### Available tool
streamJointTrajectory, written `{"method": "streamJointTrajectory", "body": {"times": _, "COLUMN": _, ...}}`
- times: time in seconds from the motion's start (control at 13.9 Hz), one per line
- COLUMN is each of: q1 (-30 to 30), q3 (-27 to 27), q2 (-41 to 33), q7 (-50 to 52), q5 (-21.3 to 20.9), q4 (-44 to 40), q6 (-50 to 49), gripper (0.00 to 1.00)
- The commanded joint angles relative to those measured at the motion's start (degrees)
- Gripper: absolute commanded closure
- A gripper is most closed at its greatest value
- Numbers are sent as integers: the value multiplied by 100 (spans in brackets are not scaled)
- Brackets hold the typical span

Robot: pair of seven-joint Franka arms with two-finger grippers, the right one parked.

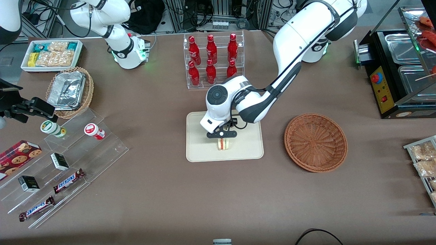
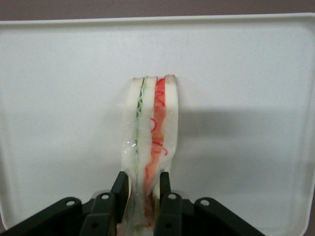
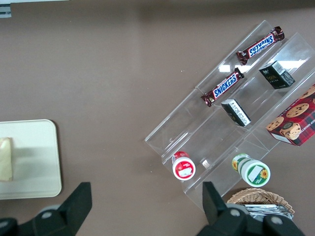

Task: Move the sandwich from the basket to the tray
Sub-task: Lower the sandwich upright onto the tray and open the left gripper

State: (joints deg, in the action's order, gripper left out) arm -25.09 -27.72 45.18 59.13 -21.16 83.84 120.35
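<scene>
Front view. Snickers bars [image 1: 36, 208] lie nearest the camera on a clear stepped display stand [image 1: 68, 163] at the parked arm's end of the table [image 1: 153, 204], together with small dark boxes [image 1: 28, 183], a red cookie box [image 1: 17, 156] and two small jars [image 1: 94, 131]. The cream tray [image 1: 201, 149] sits at mid-table, nearer the camera than the rack of red bottles [image 1: 213, 59]. The left arm's gripper [image 1: 222, 137] hangs low over the tray, and the sandwich [image 1: 223, 144] stands on edge directly beneath it, on the tray surface. The reddish-brown basket [image 1: 315, 142] lies beside the tray toward the working arm's end, apart from it, with nothing visible inside. A lighter basket of foil containers [image 1: 69, 91] and a white bin of snack packets [image 1: 51, 54] lie toward the parked arm's end.

Left wrist view. Both black fingers [image 2: 120, 189] pinch the sandwich [image 2: 150, 132] across its bread faces; the green and orange-red filling stripes run along the edge facing the camera. The wedge rests on the tray [image 2: 59, 98].

Right wrist view. One end of the tray shows with a pale slice of the sandwich [image 3: 5, 158] on it, well apart from the display stand [image 3: 231, 123].
</scene>
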Motion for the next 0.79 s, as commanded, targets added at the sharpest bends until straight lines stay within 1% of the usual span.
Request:
{"method": "streamJointTrajectory", "body": {"times": 0.0, "q1": -84, "q3": 38, "q2": 167, "q7": 72, "q5": -38, "q4": -139, "q6": 41, "gripper": 54}}
{"method": "streamJointTrajectory", "body": {"times": 0.07, "q1": -84, "q3": 38, "q2": 167, "q7": 89, "q5": -38, "q4": -139, "q6": 85, "gripper": 17}}
{"method": "streamJointTrajectory", "body": {"times": 0.14, "q1": -75, "q3": 47, "q2": 115, "q7": 124, "q5": -38, "q4": -139, "q6": 85, "gripper": 0}}
{"method": "streamJointTrajectory", "body": {"times": 0.29, "q1": -31, "q3": 21, "q2": -69, "q7": 133, "q5": -3, "q4": -148, "q6": 50, "gripper": 0}}
{"method": "streamJointTrajectory", "body": {"times": 0.43, "q1": -31, "q3": 29, "q2": -315, "q7": 142, "q5": 278, "q4": -139, "q6": -2, "gripper": 0}}
{"method": "streamJointTrajectory", "body": {"times": 0.5, "q1": -22, "q3": 29, "q2": -482, "q7": 142, "q5": 331, "q4": -139, "q6": -89, "gripper": 0}}
{"method": "streamJointTrajectory", "body": {"times": 0.72, "q1": 135, "q3": 38, "q2": -1079, "q7": 151, "q5": 393, "q4": -131, "q6": -616, "gripper": 0}}
